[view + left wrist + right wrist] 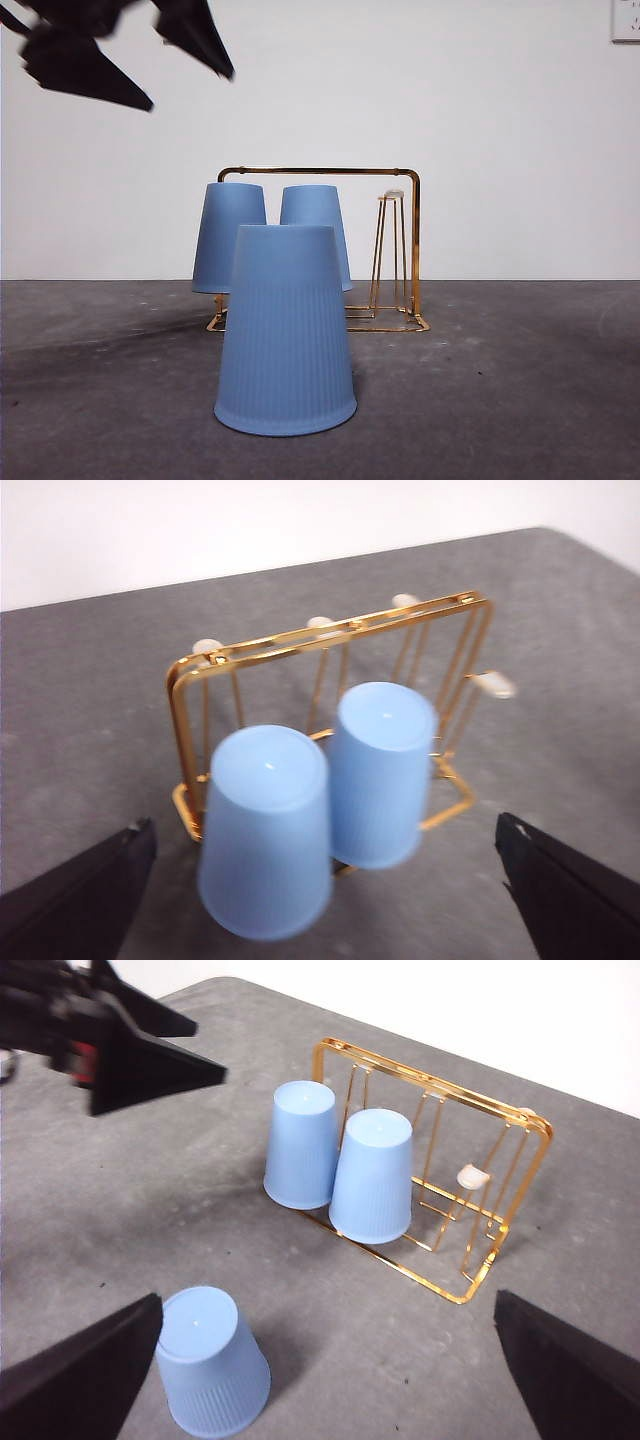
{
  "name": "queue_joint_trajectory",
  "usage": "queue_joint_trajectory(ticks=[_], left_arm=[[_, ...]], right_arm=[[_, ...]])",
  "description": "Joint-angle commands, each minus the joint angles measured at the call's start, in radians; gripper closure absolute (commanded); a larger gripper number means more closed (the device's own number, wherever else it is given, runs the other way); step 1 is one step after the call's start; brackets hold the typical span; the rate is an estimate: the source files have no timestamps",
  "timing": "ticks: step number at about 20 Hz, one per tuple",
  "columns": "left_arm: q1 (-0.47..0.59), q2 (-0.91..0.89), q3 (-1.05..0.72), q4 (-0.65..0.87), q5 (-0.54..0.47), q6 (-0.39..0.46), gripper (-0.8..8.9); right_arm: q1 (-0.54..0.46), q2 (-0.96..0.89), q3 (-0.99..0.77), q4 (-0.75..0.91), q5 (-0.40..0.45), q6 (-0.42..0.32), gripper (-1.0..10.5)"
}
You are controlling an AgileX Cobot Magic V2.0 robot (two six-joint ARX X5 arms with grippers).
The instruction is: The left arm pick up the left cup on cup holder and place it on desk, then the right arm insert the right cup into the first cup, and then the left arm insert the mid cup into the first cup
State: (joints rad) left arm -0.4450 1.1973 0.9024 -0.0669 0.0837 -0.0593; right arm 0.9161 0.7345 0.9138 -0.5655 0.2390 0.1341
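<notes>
1. One blue cup (286, 330) stood upside down on the desk (520, 400), low in the centre of the front view and clear of the cup holder (400, 250) behind it; the first step looked unfinished
2. Two more blue cups remained on the gold wire holder: one at its left end (228, 235) and one just beside it toward the middle (315, 215), both inverted over prongs
3. The prongs at the right end of the holder were bare
4. Nothing was stacked on the desk cup, so both stacking steps appeared still to do
5. The left gripper (320, 880) hung high, seen in the upper left of the front view as dark blurred shapes; its jaws stood wide apart and held nothing, with the two racked cups framed between them in its wrist view
6. The right gripper (330, 1360) was likewise spread wide and empty, looking down on the desk cup at the lower left of its view and the holder at the upper right
</notes>
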Motion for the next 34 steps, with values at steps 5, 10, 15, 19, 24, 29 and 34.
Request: queue_joint_trajectory(ticks=[5, 10, 15, 19, 24, 29, 34], left_arm=[[-0.032, 0.147, 0.040, 0.151, -0.107, 0.078, 2.70], [-0.034, 0.233, 0.040, 0.212, -0.119, 0.082, 2.70], [-0.034, 0.307, 0.040, 0.256, -0.134, 0.082, 2.70], [-0.034, 0.369, 0.040, 0.298, -0.141, 0.082, 2.70], [-0.034, 0.426, 0.040, 0.360, -0.141, 0.082, 2.84], [-0.033, 0.456, 0.040, 0.382, -0.141, 0.082, 3.34], [-0.030, 0.457, 0.040, 0.385, -0.145, 0.082, 5.12]], right_arm=[[0.009, -0.026, 0.018, -0.046, 0.005, 0.027, 4.0], [0.009, -0.025, 0.018, -0.078, 0.005, 0.038, 4.0], [0.009, -0.024, 0.018, -0.097, 0.005, 0.043, 4.0], [0.010, -0.024, 0.018, -0.109, 0.005, 0.050, 4.0], [0.010, -0.024, 0.018, -0.124, 0.005, 0.050, 4.0], [0.010, -0.024, 0.018, -0.124, 0.005, 0.050, 4.0], [0.010, -0.024, 0.018, -0.124, 0.005, 0.050, 4.0]])
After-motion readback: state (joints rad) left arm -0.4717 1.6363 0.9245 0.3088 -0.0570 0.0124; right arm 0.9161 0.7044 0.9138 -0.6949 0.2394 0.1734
